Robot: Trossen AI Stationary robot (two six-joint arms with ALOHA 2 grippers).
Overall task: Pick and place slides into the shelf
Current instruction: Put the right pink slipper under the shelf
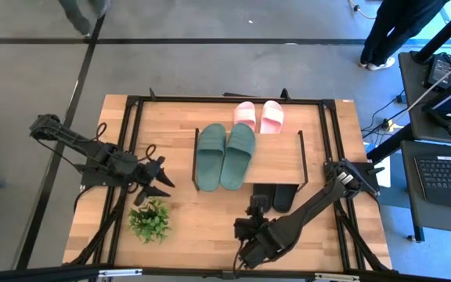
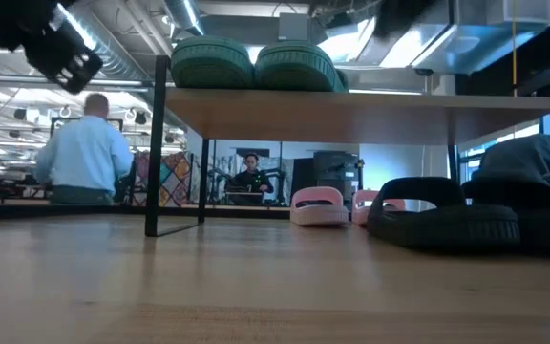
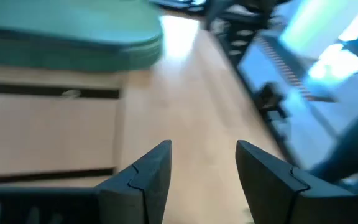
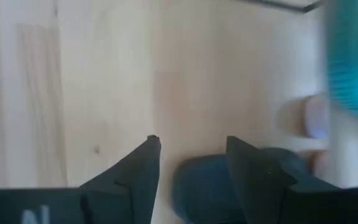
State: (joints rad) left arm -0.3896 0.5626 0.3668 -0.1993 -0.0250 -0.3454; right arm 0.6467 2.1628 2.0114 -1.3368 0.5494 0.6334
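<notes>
The right end effector [image 1: 254, 210] hangs over the near part of the desk [image 1: 202, 227], its two fingers parted by a moderate gap with nothing between them, and the right wrist view shows a dark rounded shape just ahead of the fingertips, which I take to be the near end of a black slide. The black slides [image 1: 276, 196] lie on the desk just to the right of and slightly beyond this end effector, half tucked under the near edge of the shelf [image 1: 280, 157], with their long axes running near to far; in the low view they [image 2: 447, 215] sit on the desk beneath the shelf board. Yet the coming reach is probably a long one, to the far side beyond the shelf, leaving the black slides where they are. The right arm is clearly nearer to this pair. The left end effector [image 1: 153, 178] waits over the left side of the desk, just beyond the potted plant [image 1: 149, 220], also open and empty, pointing toward the shelf. The green slides [image 1: 225, 155] lie side by side on the left part of the shelf top, long axes near to far, and the pink slides [image 1: 258, 117] rest on the desk behind the shelf.
</notes>
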